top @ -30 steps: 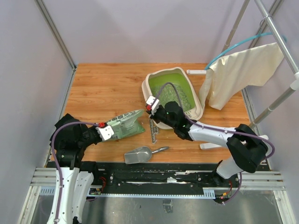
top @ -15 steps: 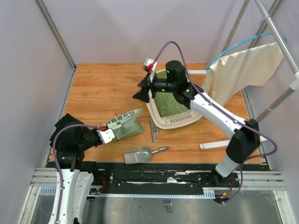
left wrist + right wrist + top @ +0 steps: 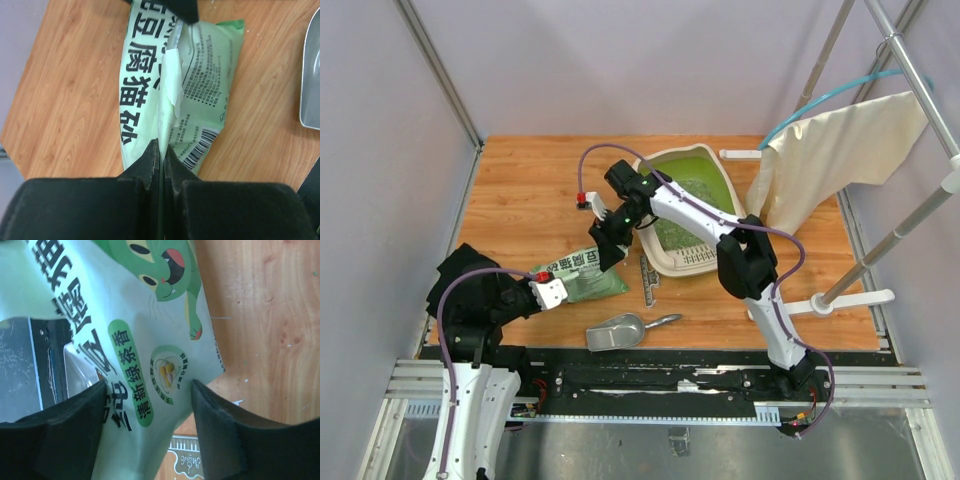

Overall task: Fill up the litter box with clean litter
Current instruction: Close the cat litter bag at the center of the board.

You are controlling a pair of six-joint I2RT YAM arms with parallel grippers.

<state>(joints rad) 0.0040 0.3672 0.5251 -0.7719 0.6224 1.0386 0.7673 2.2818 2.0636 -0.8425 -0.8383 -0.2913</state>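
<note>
Having swung off the litter box (image 3: 692,263), which sat by the surface's (image 3: 520,190) far edge with clean litter (image 3: 682,222) inside, the right gripper (image 3: 607,252) spread open astride the bag (image 3: 588,278) whose near end the left gripper (image 3: 550,290) pinched, suggesting another pour.

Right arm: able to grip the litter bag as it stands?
Probably yes: the right gripper is open right over the bag, fingers either side, nothing in between. The left gripper pinches its other end.

Place: looked like a robot lab test cell.
Evidence: plain partition walls (image 3: 390,180), aluminium base rail (image 3: 880,384), metal frame poles (image 3: 910,68).
</note>
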